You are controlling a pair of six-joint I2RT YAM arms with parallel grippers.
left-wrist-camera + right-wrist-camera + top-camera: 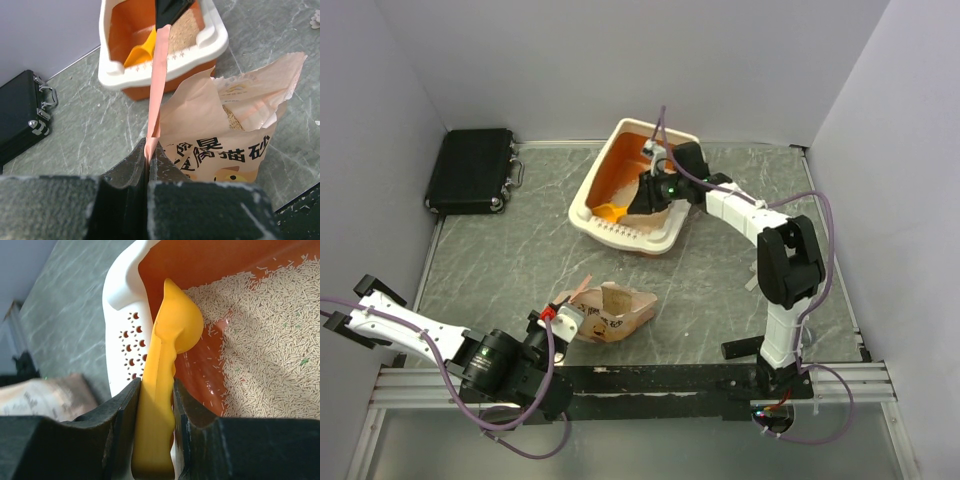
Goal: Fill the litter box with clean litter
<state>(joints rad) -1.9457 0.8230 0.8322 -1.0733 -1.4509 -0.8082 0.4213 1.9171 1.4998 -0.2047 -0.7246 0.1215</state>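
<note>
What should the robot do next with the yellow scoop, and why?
Probably swing the right hand over to the bag for a scoopful. The scoop it grips looks empty, bare orange shows beside the litter in the box, and the left hand pinches the bag's flap.

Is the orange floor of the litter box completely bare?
No, pale litter granules cover much of the litter box floor, beside the yellow scoop.

I see the cream-white litter box (619, 233) sitting flat, its orange floor partly covered with pale beige litter (270, 340).
</note>
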